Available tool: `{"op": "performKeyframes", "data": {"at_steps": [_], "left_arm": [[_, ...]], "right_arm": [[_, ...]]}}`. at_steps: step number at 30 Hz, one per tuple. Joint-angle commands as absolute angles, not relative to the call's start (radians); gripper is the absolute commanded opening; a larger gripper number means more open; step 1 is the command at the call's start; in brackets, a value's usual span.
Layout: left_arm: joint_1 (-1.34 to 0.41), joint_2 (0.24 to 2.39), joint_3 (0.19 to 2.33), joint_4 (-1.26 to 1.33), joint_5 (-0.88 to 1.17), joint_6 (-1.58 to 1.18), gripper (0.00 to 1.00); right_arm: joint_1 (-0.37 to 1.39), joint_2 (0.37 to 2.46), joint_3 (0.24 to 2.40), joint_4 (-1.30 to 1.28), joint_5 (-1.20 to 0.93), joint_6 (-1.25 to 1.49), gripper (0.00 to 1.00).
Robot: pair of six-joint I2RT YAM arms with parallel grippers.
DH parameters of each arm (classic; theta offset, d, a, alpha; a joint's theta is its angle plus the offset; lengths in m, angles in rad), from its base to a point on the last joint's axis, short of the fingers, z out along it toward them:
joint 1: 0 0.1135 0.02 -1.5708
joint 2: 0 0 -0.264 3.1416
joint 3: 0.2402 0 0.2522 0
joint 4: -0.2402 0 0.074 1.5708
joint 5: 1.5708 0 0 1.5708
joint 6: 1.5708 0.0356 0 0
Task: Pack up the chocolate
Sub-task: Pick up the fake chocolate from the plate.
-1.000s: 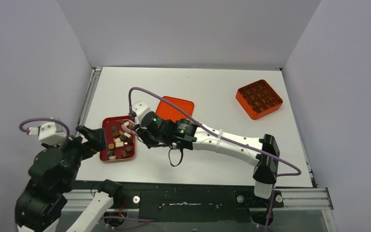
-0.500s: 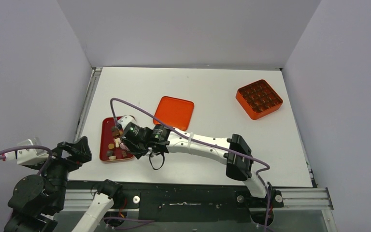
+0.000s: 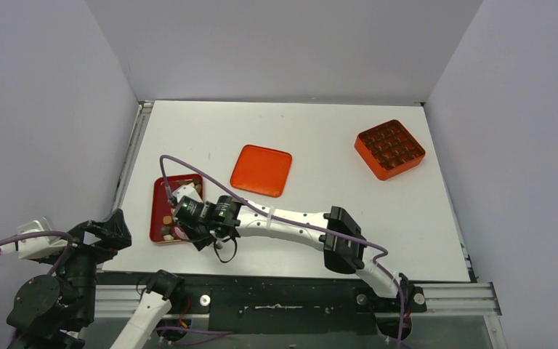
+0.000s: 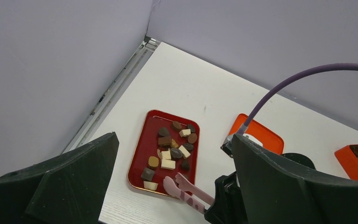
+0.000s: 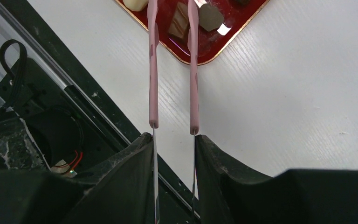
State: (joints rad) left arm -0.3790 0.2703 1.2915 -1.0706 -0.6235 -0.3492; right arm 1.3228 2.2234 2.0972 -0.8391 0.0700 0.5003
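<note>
Table: white, flat, faintly grained; bare between lid and box.
Left gripper: jaws wide, holding nothing.
Right gripper: clamped on pink tongs, whose tips are over the tray's near corner.
Box: orange, square, gridded.
Lid: orange, flat, rounded square.
Tray: glossy red, gold-rimmed, near the table's left front edge.
Chocolate: small dark and cream chunks, loose in the tray.

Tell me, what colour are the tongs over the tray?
Pink. The tongs show best in the right wrist view, tips over the dark red tray.
</note>
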Motion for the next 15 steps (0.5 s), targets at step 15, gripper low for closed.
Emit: {"op": "performKeyframes", "data": {"at_steps": [15], "left_arm": [[-0.390, 0.285, 1.302, -0.950, -0.625, -0.284, 0.91]], "right_arm": [[1.315, 2.368, 2.339, -1.011, 0.135, 0.519, 0.23]]}}
